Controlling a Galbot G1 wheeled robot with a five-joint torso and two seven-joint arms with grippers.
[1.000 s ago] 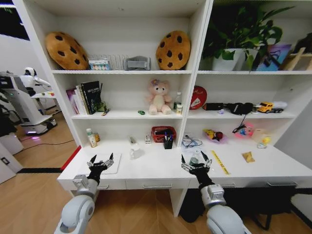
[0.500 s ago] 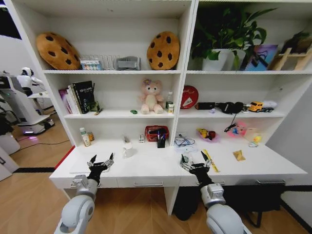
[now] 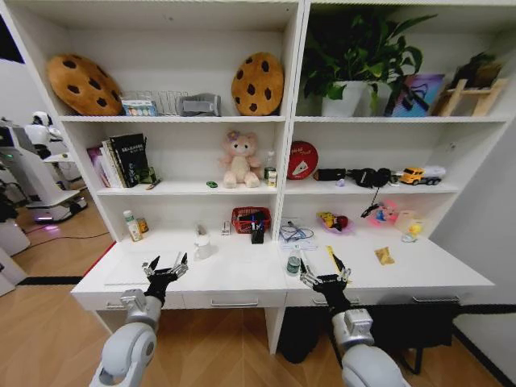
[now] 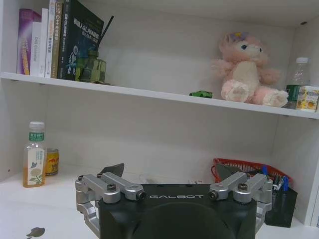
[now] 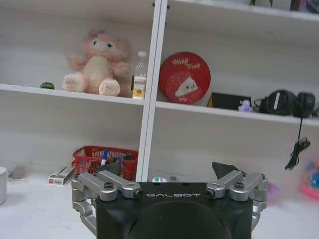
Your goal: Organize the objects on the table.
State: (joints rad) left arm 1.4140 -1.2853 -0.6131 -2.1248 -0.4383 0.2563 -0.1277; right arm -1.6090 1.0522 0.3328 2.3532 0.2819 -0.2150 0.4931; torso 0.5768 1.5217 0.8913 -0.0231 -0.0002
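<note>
The long white table [image 3: 242, 270] stands in front of me under tall shelving. A slim silver-white laptop [image 3: 125, 272] [image 4: 30, 221] lies shut on its left end. My left gripper [image 3: 164, 267] [image 4: 169, 172] hovers open over the laptop, holding nothing. My right gripper [image 3: 325, 278] [image 5: 167, 172] is open over the desk's front edge, beside a small green-capped jar [image 3: 293, 264]. A tiny green toy car [image 3: 211, 185] [image 4: 201, 93] [image 5: 47, 85] sits on the shelf left of the pink bear. Pens stand in a dark holder [image 3: 257, 235] [image 4: 280, 204].
A red basket [image 3: 250, 218], white cup [image 3: 201, 246], drink bottle [image 3: 129, 226], cables [image 3: 295, 234] and yellow strip [image 3: 334, 260] lie on the desk. Toys [image 3: 334, 222] and a yellow scrap [image 3: 384, 256] sit to the right. Another robot [image 3: 36, 173] stands far left.
The whole head view has shifted: the shelving slid left and looks a little farther away, so the camera moved. The left arm holds the same pose and the right one has begun to move, both with fingers open.
</note>
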